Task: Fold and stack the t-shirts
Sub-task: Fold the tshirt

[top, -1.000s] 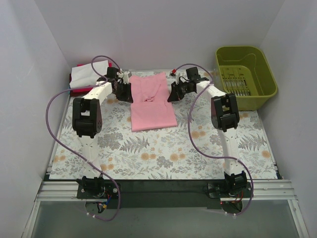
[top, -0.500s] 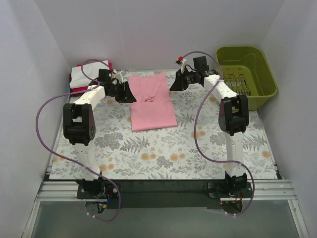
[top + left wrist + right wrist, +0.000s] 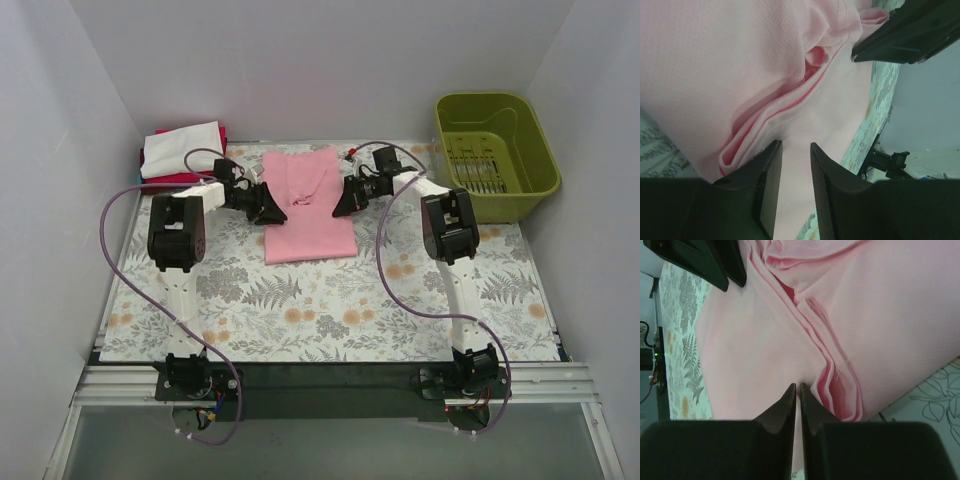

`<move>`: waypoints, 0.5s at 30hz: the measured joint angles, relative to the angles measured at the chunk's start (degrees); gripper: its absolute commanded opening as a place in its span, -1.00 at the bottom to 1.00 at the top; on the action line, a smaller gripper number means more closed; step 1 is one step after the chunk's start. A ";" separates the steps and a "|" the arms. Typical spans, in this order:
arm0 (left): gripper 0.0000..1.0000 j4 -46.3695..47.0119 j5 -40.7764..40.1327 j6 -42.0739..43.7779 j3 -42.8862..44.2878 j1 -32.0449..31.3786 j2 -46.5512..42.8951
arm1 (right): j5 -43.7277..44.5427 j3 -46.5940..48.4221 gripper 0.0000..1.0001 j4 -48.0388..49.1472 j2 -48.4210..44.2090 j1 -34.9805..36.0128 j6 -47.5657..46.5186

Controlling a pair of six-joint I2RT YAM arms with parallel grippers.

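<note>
A light pink t-shirt (image 3: 308,215) lies partly folded on the floral cloth, with bunched folds across its middle. My left gripper (image 3: 270,206) is at its left edge. In the left wrist view its fingers (image 3: 796,146) stand a little apart over the pink cloth (image 3: 715,60). My right gripper (image 3: 341,201) is at the shirt's right edge. In the right wrist view its fingers (image 3: 797,386) are pressed nearly together on the pink cloth (image 3: 900,305) beside a layered fold. A white t-shirt (image 3: 182,148) lies folded on a red one (image 3: 158,181) at the back left.
A green plastic basket (image 3: 497,190) stands at the back right. The floral table cloth (image 3: 330,310) covers the table. White walls close in the left, back and right. Purple cables loop beside both arms.
Both grippers have moved a little toward the near side at the shirt's side edges, the left one also slightly inward. The right fingers are now nearly shut over the cloth.
</note>
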 measured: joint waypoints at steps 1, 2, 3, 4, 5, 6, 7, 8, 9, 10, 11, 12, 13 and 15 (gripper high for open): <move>-0.42 -0.50 -0.09 0.31 0.98 0.13 0.42 | -0.35 -0.02 -0.63 0.11 0.02 -0.11 0.52; -0.41 -1.05 -0.11 0.85 2.38 0.31 1.01 | -0.26 -0.07 -0.60 0.13 -0.24 -0.15 0.68; -0.40 -1.62 -0.02 1.40 3.76 0.46 1.55 | 0.00 -0.55 -0.57 0.52 -0.61 -0.15 0.74; -0.39 -2.38 0.15 2.38 4.81 0.66 1.86 | 0.07 -1.42 -0.47 0.70 -1.18 -0.15 0.87; -0.34 -3.02 0.46 3.50 5.16 0.83 1.75 | 0.15 -2.58 -0.40 0.74 -2.10 -0.13 1.18; -0.30 -3.76 0.96 4.55 4.98 1.07 1.16 | 0.22 -4.28 -0.31 0.90 -3.45 -0.15 1.40; -0.27 -3.93 1.73 5.22 3.85 1.18 0.09 | 0.20 -6.64 -0.28 0.85 -5.35 -0.13 1.95; -0.23 -3.72 2.62 5.81 0.81 1.27 -2.51 | 0.07 -9.22 -0.26 0.85 -7.78 -0.11 2.58; -0.22 -4.13 3.50 5.92 -1.53 1.42 -4.61 | -0.17 -11.30 -0.24 0.76 -9.79 -0.04 2.93; -0.22 -3.85 4.39 5.66 -5.07 1.42 -8.00 | -0.52 -14.80 -0.24 1.97 -13.14 0.13 3.98; -0.22 -3.45 5.40 5.18 -8.90 1.22 -11.78 | -0.90 -18.27 -0.27 2.36 -16.76 0.20 5.31; -0.22 -3.19 6.40 4.15 -12.52 0.76 -15.85 | -1.31 -21.62 -0.32 2.97 -20.46 0.37 7.04; -0.23 -2.49 7.04 2.97 -15.78 -0.07 -19.67 | -1.90 -24.76 -0.34 4.24 -23.98 0.61 8.83; -0.24 1.51 8.28 -0.63 -21.81 -2.78 -26.36 | -3.04 -30.84 -0.38 8.22 -30.32 1.66 13.35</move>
